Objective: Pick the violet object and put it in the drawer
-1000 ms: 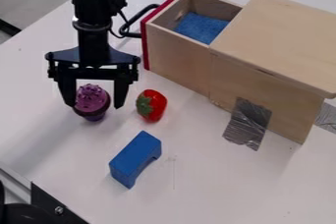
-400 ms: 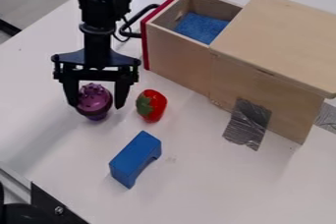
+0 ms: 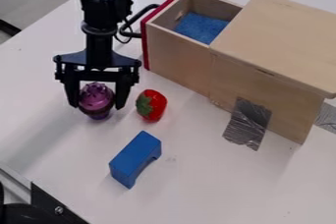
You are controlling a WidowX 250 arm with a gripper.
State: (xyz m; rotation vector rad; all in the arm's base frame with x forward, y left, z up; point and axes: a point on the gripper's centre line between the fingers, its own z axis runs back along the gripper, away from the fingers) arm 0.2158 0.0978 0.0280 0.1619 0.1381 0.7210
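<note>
My black gripper (image 3: 95, 106) hangs low over the left part of the table, its fingers apart on either side of the violet cupcake-shaped object (image 3: 97, 98). The object has a dark rim and a purple base and appears to rest on the table. A narrow gap shows between it and the right finger; whether the left finger touches it, I cannot tell. The wooden drawer (image 3: 176, 48) stands pulled out at the upper middle, with a red front and a blue lining inside.
A red strawberry (image 3: 152, 105) lies just right of the gripper, and a blue arch block (image 3: 135, 159) is nearer the camera. The drawer's wooden cabinet (image 3: 275, 41) fills the upper right, with grey tape (image 3: 247, 123) at its foot.
The gripper has shifted slightly to the right, and its fingers have come somewhat closer together around the violet object. The object has moved a little to the right and looks more upright.
</note>
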